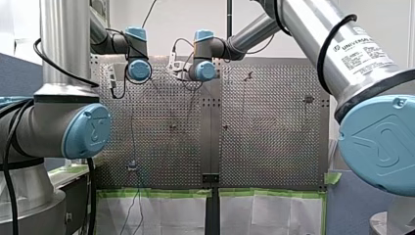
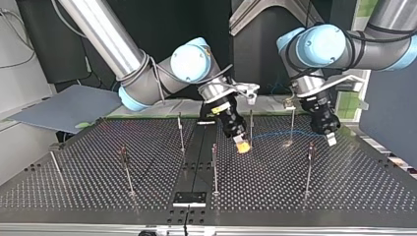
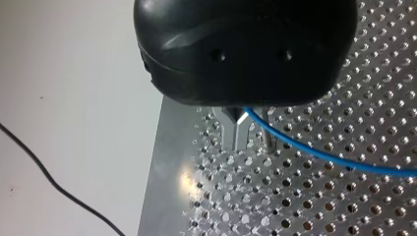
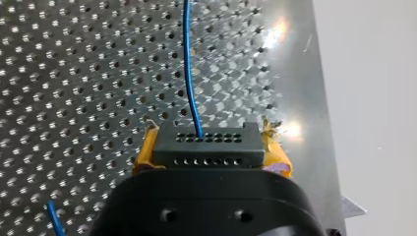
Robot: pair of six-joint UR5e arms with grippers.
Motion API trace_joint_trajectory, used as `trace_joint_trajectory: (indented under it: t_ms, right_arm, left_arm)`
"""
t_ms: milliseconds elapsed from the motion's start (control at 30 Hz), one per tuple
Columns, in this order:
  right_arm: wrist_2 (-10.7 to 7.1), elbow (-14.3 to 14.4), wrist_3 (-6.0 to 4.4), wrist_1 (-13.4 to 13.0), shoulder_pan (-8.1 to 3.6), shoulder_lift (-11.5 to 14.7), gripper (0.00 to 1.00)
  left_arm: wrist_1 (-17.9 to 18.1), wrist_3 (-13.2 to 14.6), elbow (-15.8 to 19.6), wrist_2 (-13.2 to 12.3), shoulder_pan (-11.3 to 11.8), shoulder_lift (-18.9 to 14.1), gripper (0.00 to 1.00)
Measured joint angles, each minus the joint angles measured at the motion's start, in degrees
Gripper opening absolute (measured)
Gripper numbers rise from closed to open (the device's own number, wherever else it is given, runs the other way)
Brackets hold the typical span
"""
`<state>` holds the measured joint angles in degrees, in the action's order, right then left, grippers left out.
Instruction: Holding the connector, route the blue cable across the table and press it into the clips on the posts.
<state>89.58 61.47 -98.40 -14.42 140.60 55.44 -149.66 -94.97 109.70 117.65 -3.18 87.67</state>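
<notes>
In the right wrist view a black connector (image 4: 205, 143) with rows of small holes sits clamped between the yellow pads (image 4: 143, 152) of my right gripper (image 4: 209, 147). The blue cable (image 4: 188, 73) leaves its top and runs ahead over the perforated table. My left gripper (image 3: 241, 130) has its metal fingers shut on the blue cable (image 3: 319, 153), just above the plate near its edge. In the top view my right gripper (image 2: 241, 146) hangs near the middle and my left gripper (image 2: 331, 139) at the right. The cable (image 2: 275, 133) is strung between them.
Several thin posts stand on the perforated table (image 2: 344, 187), among them one (image 2: 251, 125) beside my right gripper, one (image 2: 292, 120) along the cable and one (image 2: 309, 167) nearer the camera. A black plate (image 2: 189, 198) lies at the near edge. Off the table a black wire (image 3: 49, 182) trails.
</notes>
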Motion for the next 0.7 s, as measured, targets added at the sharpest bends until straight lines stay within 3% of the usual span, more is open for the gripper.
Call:
trace_joint_trajectory:
  t_ms: [367, 700]
  right_arm:
    - [-0.1, -4.0, -0.04, 0.2, -0.07, -1.9, 0.0]
    - [-0.06, -4.6, 0.02, 0.2, -0.02, -3.5, 0.0]
  left_arm:
    - [1.0, -0.6, -0.5, -4.6, 4.4, 1.1, 0.0]
    - [2.2, -1.6, -1.5, -9.5, 5.6, 3.8, 0.0]
